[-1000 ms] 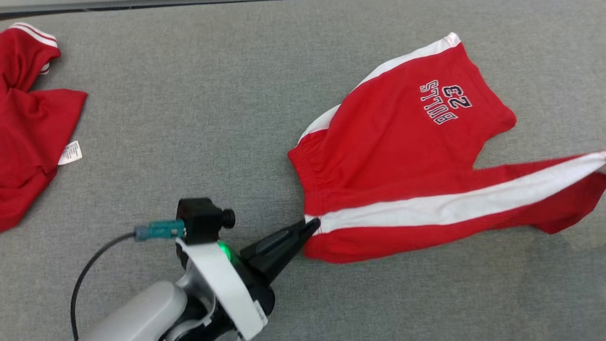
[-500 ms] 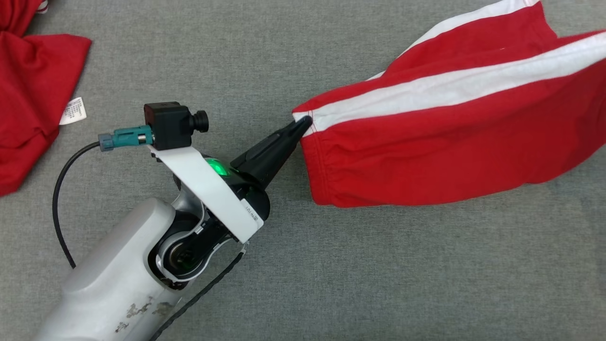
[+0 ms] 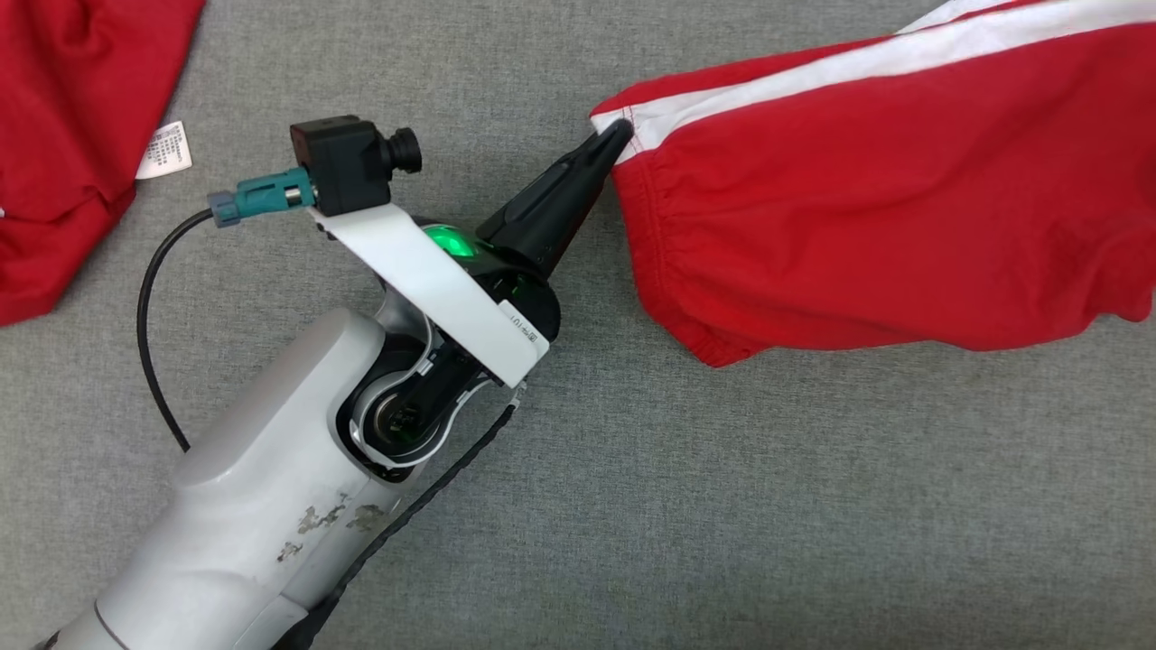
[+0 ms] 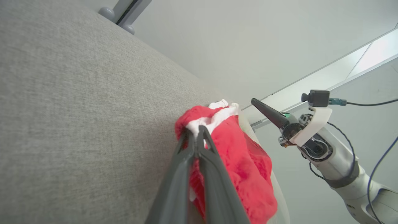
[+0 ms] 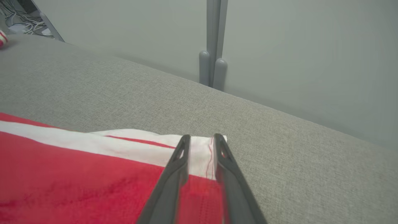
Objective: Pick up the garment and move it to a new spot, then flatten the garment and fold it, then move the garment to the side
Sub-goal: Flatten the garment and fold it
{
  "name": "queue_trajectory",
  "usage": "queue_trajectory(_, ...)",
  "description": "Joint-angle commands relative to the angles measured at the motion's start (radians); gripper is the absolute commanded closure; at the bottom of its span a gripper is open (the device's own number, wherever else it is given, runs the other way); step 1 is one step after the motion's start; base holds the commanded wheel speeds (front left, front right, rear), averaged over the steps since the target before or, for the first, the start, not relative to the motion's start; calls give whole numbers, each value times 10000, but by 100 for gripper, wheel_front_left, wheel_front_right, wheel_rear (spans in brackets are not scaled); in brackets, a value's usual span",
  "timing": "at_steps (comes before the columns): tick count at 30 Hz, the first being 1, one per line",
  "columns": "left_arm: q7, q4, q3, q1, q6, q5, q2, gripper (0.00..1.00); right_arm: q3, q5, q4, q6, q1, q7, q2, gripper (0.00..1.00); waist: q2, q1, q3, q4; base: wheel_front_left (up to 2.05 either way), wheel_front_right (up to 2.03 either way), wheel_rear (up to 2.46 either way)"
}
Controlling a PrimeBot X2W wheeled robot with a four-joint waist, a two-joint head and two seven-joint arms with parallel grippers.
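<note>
Left jaws: our left gripper (image 3: 614, 135) has its two fingers squeezed tight on one corner of the garment (image 3: 858, 208). That is where the white stripe (image 3: 858, 65) meets the stretchy top band (image 3: 652, 235).
Right jaws: our right gripper (image 5: 201, 137) is opening at a white corner, with a bit of cloth between its fingers (image 5: 175, 174). A small gap shows at the tips, and we think it is letting go.
Where the garment is: it is a pair of red shorts on the right side of the head view. It looks laid down on the table (image 3: 722, 506), with red cloth below the stripe.
Which way it lies: from the left jaws the shorts run off to the right. From the right jaws they run to the left. So the cloth lies between our two grippers.
Long way: the white stripe shows the long way, from one gripper towards the other.
Nearer arm: both are touching the shorts, so neither has to reach.
Step we think we are on: finishing a fold of the shorts, one leg laid over the other.
What the next move needs: we think the left gripper should let go too, and both should draw back. Then the stripe lies straight and no corner slips out.
Other thing: another red cloth (image 3: 72, 135) with a small white label (image 3: 164, 149) lies well apart on the left.
Things that hold things: the table is the one carrier we see, and the other red cloth rests on it.
</note>
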Motion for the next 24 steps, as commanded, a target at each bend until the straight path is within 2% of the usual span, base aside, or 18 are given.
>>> queue_trajectory(1,-7,430,-114,139,35,-140,129,0,96,94,167,-21,-344,-411,119,0,0,0,18,13,0,0,0)
queue_trajectory(6,-160,647,-212,355,50,-240,131,0,397,371,606,-21,-370,-1217,76,0,0,0,-155,-65,0,0,0)
queue_trajectory(8,-508,748,-207,472,50,56,290,0,434,577,889,-21,-48,-1724,-6,0,0,0,-340,-152,0,0,0)
queue_trajectory(10,-1106,900,-273,535,176,861,559,0,491,820,1194,-21,366,-2187,-86,0,0,0,-568,-264,0,0,0)
queue_trajectory(13,-2194,1056,-371,927,860,2055,619,0,573,1290,1648,-18,1120,-2731,-64,0,0,0,-998,-421,0,0,0)
queue_trajectory(17,-2676,1161,-38,1739,1895,3168,269,0,801,2030,2241,-19,2089,-2988,290,0,0,0,-1626,-514,0,0,0)
queue_trajectory(21,-2727,771,1003,2628,2938,5150,-460,0,1013,2414,2937,-18,2531,-3199,857,0,0,0,-2117,-327,0,0,0)
queue_trajectory(24,-2722,319,1696,3425,3559,6954,-1053,0,1212,2128,3685,-18,2373,-3277,1330,0,0,0,-2411,-112,0,0,0)
